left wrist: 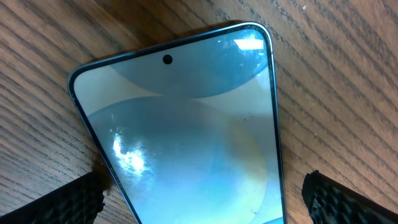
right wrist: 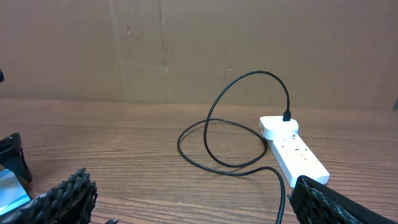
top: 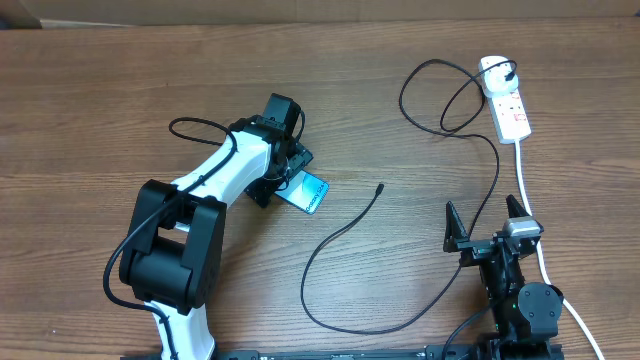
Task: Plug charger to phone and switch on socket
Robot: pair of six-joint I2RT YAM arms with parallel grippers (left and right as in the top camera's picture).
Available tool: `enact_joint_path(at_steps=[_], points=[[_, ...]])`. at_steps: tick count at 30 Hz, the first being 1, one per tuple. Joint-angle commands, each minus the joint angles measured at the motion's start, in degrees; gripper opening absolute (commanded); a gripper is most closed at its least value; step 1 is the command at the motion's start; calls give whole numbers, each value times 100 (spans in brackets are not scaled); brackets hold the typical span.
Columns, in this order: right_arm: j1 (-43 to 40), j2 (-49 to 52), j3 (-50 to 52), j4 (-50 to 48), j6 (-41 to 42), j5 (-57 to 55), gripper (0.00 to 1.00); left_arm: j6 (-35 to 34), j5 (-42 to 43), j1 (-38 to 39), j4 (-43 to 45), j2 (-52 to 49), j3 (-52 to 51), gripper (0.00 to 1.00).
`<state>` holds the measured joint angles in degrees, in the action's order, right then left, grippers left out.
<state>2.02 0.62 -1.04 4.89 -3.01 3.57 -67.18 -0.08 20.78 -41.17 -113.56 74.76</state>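
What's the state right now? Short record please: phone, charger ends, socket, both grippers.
phone: on table, screen up
charger tip: loose on table, apart from phone, not connected
charger plug: in socket
switch: position unreadable
left gripper: open, fingers either side of phone
right gripper: open, empty

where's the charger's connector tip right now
In the overhead view the charger's connector tip lies loose on the table near the middle, right of the phone and clear of it.
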Motion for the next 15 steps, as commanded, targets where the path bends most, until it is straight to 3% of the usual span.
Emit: enact_joint_path(at_steps=[1, 15], points=[[39, -46, 59, -24, -9, -52, 100, -44, -164, 160, 13, -46, -87, 100], [39, -46, 59, -24, -9, -52, 100, -680, -654, 203, -280, -46, -90, 100]])
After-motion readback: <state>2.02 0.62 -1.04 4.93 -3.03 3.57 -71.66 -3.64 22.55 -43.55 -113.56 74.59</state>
